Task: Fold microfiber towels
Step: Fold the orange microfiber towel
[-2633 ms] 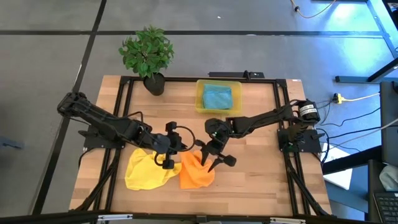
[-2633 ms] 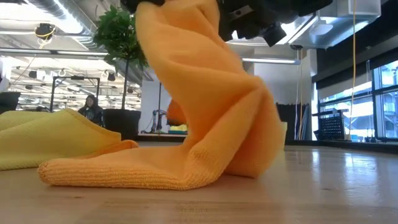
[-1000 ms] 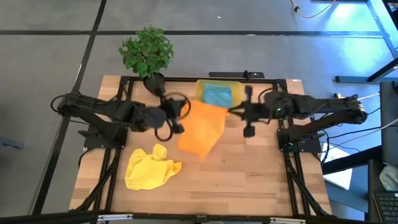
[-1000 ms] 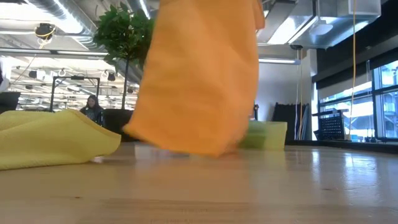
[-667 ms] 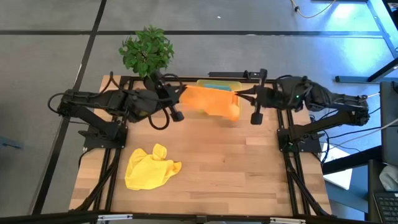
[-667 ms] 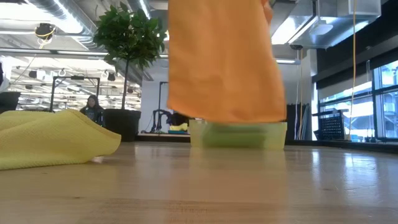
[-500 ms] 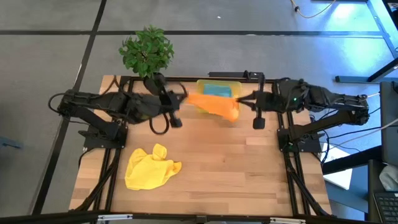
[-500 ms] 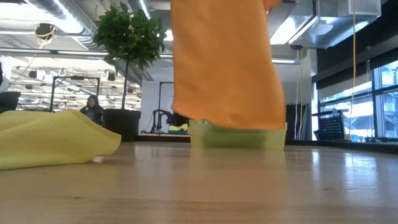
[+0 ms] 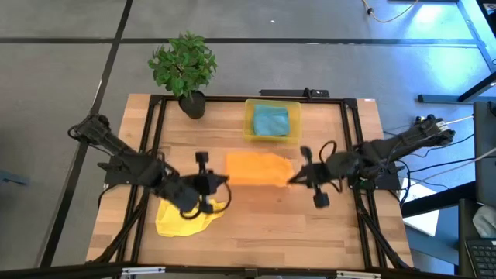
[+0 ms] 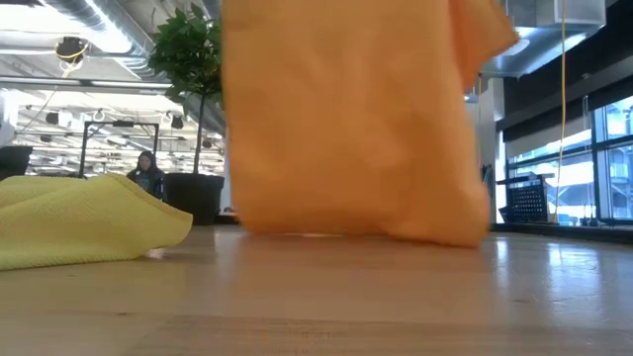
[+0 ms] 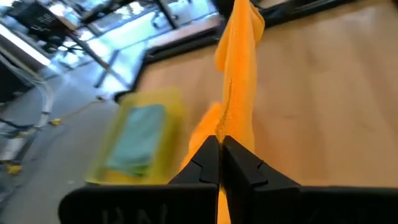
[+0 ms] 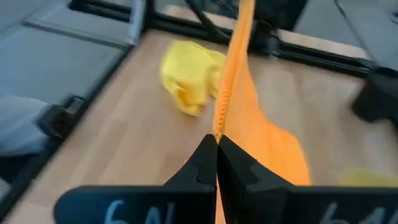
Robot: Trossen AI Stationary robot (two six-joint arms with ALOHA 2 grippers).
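The orange towel point(image 9: 257, 169) hangs spread out between my two grippers over the middle of the table. In the low view the orange towel point(image 10: 351, 129) fills the upper middle of the picture, and its lower edge point(image 10: 356, 235) reaches the tabletop. My left gripper point(image 9: 219, 181) is shut on its left top corner. My right gripper point(image 9: 294, 180) is shut on its right top corner. A crumpled yellow towel point(image 9: 186, 217) lies on the table at the near left, below my left arm. A teal-blue towel point(image 9: 270, 120) lies in the yellow bin point(image 9: 250, 130). My left gripper point(image 11: 219, 149) pinches the orange towel's top corner point(image 11: 231, 127) between its two shut fingers, coming from the table's left and slanting down. The top edge point(image 11: 239, 56) runs away from the fingers toward my other gripper, and the cloth hangs below it. My right gripper point(image 12: 216, 149) pinches the opposite top corner point(image 12: 221, 124) between its shut fingers, coming from the table's right and slanting down. The top edge point(image 12: 239, 43) runs straight to my left gripper. The cloth hangs below, its lower part toward the table.
A potted plant point(image 9: 184, 68) stands at the far left corner. The yellow bin stands at the far edge, behind the hanging towel. Bare wood point(image 9: 310, 232) lies along the near right of the table.
Both grippers, still shut on the orange towel's top corners, swung it toward the far edge over the bin, then came back toward the near edge and down. The towel, which hung clear of the table, now hangs spread wide over the middle with its lower edge at the tabletop.
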